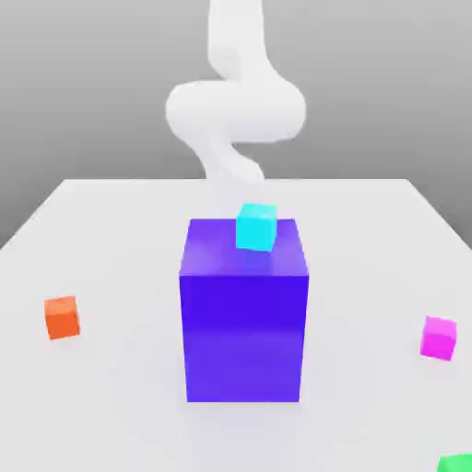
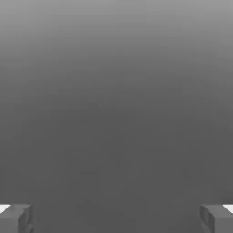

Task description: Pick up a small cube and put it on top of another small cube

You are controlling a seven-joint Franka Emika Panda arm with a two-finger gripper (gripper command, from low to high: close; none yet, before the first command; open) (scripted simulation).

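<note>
The gripper (image 2: 116,218) shows fingertips (image 2: 16,218) spread wide, a cyan cube (image 1: 256,227) sits atop the purple block (image 1: 243,323), and a green cube (image 1: 455,463) is cut off at the near right

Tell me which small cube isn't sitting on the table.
The cyan cube: it rests atop the big blue block, while the orange cube and magenta cube sit on the table.

Cyan cube (image 1: 255,227), orange cube (image 1: 62,317), magenta cube (image 1: 440,337), green cube (image 1: 455,463): all plain. Block (image 1: 243,323) is solid violet-blue. Table (image 1: 111,396) and arm (image 1: 235,109) are white, backdrop grey.
</note>
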